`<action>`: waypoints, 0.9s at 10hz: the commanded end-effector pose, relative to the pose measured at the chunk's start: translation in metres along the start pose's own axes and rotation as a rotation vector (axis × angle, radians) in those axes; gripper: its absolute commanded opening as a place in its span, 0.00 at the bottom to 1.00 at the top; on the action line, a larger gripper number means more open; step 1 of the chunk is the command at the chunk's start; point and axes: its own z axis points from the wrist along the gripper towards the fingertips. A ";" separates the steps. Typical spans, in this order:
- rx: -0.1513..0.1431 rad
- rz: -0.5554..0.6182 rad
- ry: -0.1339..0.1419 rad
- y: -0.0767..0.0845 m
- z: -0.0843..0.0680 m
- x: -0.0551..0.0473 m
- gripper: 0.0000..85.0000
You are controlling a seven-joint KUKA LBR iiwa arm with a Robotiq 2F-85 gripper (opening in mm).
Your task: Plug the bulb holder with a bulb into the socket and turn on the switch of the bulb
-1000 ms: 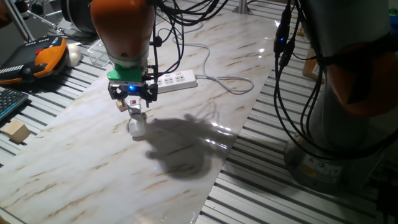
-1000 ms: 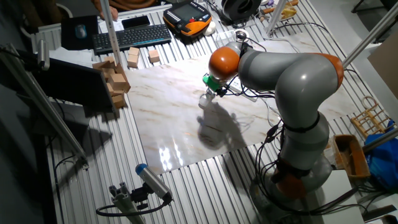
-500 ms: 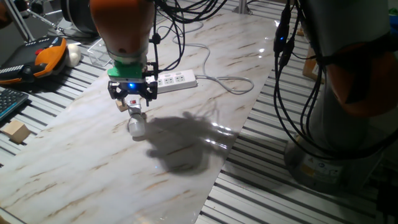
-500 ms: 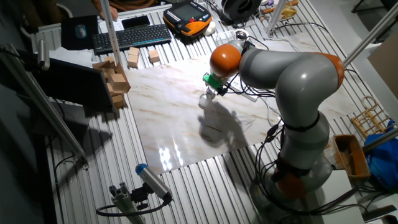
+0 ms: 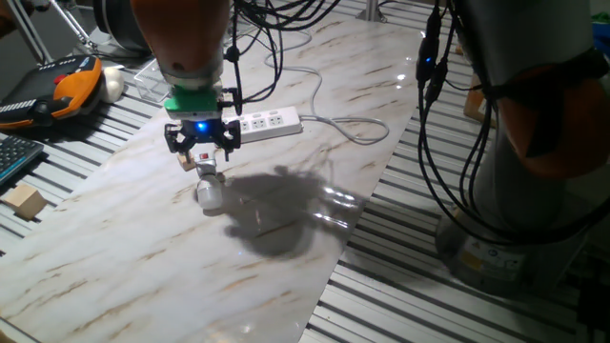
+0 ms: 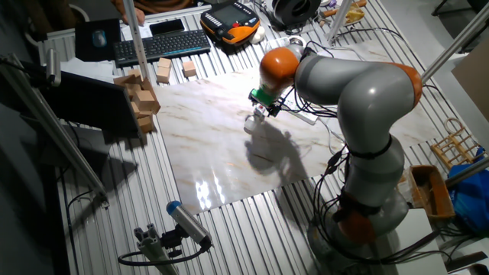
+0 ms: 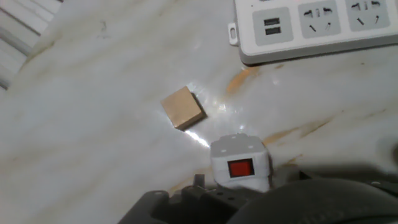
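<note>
The bulb holder (image 5: 207,172) lies on the marble table with its bulb (image 5: 209,194) toward the near side. In the hand view the holder (image 7: 240,163) shows its red switch facing up, at the bottom edge; the bulb is hidden there. My gripper (image 5: 201,151) hovers just above the holder, jaws spread wide on either side and not gripping it. The socket (image 5: 270,123), a white power strip, lies just behind; in the hand view it (image 7: 323,25) sits at the top right. In the other fixed view the gripper (image 6: 261,107) is over the bulb (image 6: 250,122).
A small tan wooden cube (image 7: 183,107) lies close left of the holder, also in one fixed view (image 5: 184,161). The socket's white cord (image 5: 353,129) loops to the right. An orange pendant (image 5: 67,81), white ball (image 5: 113,84), keyboard (image 5: 14,157) and wooden block (image 5: 26,202) sit left.
My gripper has stayed in place above the holder. The holder and bulb have stayed in place on the table.
</note>
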 end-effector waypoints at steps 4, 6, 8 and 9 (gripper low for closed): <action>-0.016 -0.021 -0.049 0.007 0.012 0.001 1.00; -0.012 -0.028 -0.044 0.003 0.010 0.000 1.00; -0.020 -0.036 -0.057 0.003 0.019 -0.007 1.00; -0.025 -0.038 -0.055 0.002 0.021 -0.010 0.80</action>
